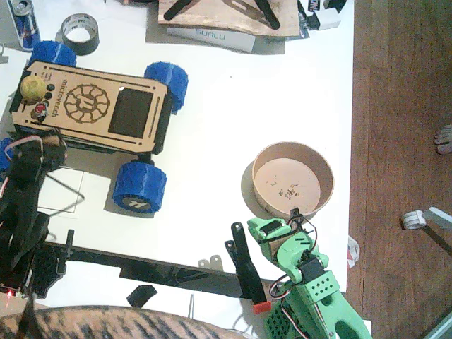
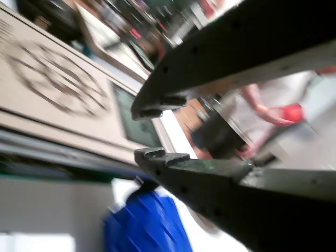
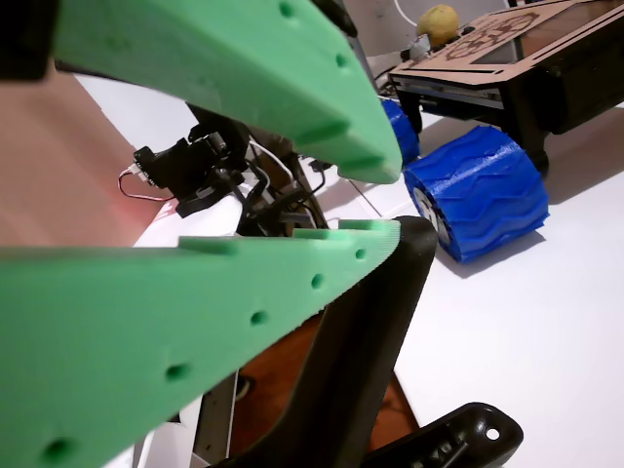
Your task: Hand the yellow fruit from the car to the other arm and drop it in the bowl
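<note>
The fruit sits untouched on the car's deck, just beyond the left claw, whose jaws stand apart and empty. The pick is not yet made; next the claw must reach forward and straddle it. The right claw, apart too, waits beside the bowl.

The car has a matt plywood top and ridged blue plastic wheels; the counter beneath it is smooth white.
</note>
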{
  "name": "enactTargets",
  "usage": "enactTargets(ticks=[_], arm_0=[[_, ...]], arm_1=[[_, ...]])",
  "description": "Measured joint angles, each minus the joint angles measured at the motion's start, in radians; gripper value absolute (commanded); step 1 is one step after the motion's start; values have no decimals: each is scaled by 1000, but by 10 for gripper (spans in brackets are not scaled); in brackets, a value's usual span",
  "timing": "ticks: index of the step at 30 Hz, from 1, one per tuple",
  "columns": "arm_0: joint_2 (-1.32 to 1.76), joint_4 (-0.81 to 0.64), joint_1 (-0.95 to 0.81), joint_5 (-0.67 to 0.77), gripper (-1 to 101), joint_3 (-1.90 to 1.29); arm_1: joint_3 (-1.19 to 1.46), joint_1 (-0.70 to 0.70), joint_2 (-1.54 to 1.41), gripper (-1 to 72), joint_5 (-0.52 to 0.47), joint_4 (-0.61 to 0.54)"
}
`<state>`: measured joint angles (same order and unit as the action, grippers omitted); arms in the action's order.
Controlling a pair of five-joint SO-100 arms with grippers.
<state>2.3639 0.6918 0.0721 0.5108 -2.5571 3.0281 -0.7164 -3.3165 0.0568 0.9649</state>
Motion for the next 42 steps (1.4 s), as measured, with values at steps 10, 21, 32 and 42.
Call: enactTargets(ticks=[10,21,32,42], arm_0=[[-206,0,276,0,73,63],[-242,18,287,0,105,66],[-233,52,287,0,145,206],[-436,202,293,0,147,557]], arm_1=[[0,0,0,0,-3,0],[0,0,0,0,-6,0],[0,0,0,0,-6,0],[0,0,0,0,-6,0]])
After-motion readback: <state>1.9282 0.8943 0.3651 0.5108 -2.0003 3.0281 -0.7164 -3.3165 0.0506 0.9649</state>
